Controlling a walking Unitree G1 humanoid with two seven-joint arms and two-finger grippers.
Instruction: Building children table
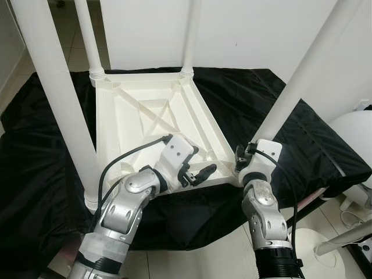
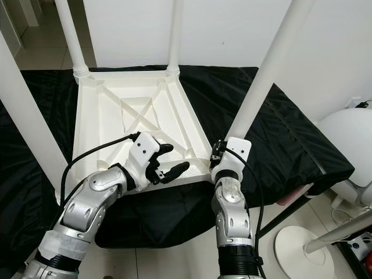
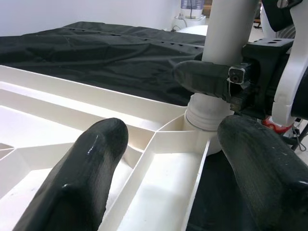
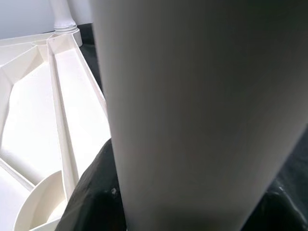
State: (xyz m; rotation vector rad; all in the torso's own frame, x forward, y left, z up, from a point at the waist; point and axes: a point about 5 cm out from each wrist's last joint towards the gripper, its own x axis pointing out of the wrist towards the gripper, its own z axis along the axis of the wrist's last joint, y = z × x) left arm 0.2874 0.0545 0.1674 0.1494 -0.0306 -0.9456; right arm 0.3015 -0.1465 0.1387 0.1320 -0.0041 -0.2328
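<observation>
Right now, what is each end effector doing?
Left end effector: open, holding nothing, over the upturned tabletop.
Right end effector: closed on the near right table leg.

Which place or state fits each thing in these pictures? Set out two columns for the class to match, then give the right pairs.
Things:
1. table top
2. left end effector
3. right end effector
4. black sheet

Places or states:
A. shut on the near right table leg
B. spread under the table
C. lying upside down, ribs facing up
D. open, above the table's near edge

Pairs: 1-C, 2-D, 3-A, 4-B
</observation>
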